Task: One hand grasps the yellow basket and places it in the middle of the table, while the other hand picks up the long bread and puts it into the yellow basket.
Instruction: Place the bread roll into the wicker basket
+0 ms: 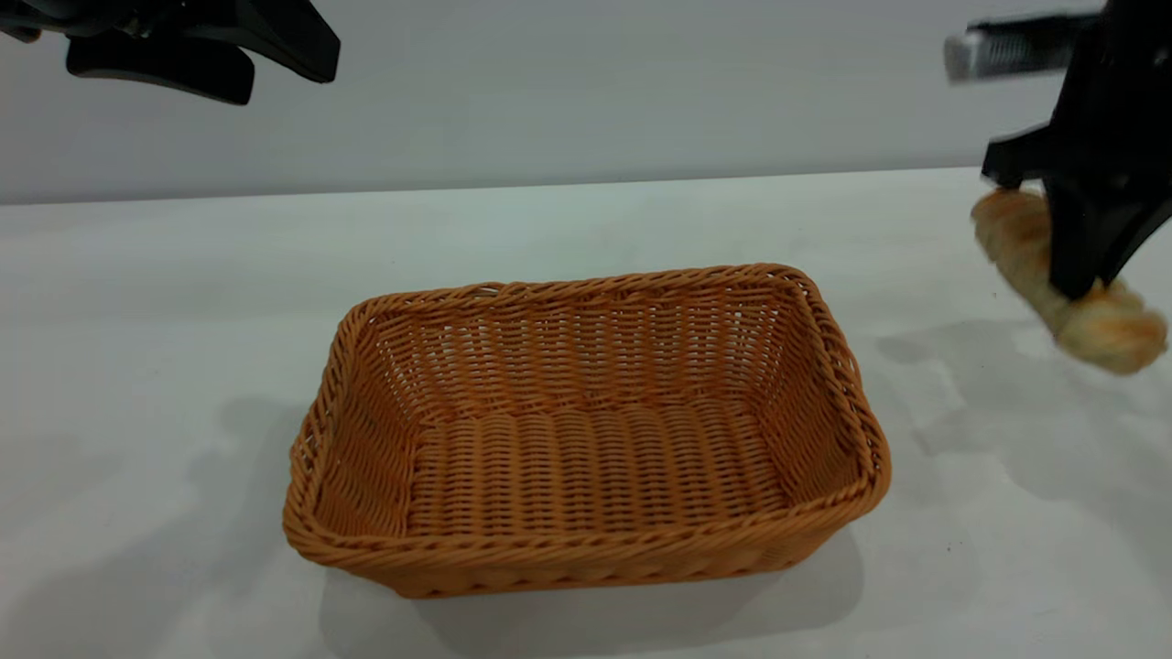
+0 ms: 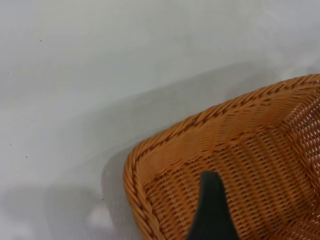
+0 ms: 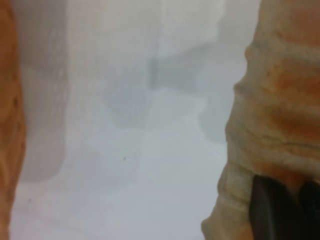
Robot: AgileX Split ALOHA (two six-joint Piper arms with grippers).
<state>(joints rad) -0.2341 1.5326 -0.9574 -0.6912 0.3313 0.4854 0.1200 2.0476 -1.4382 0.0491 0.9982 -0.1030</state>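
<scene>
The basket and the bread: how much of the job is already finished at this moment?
Done: the basket sits empty near the middle of the table, and the left pincer is raised above it, clear of it. In hand: the right pincer holds the bread in the air, off to the basket's side. Left: carry the bread over and put it in the basket.

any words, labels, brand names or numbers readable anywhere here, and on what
None: no text can be read in any view.
The yellow basket is plain weave, with no tag.
The long bread, held by the right gripper, is unmarked.
The table shows only tiny specks.
The left gripper bears no lettering.
</scene>
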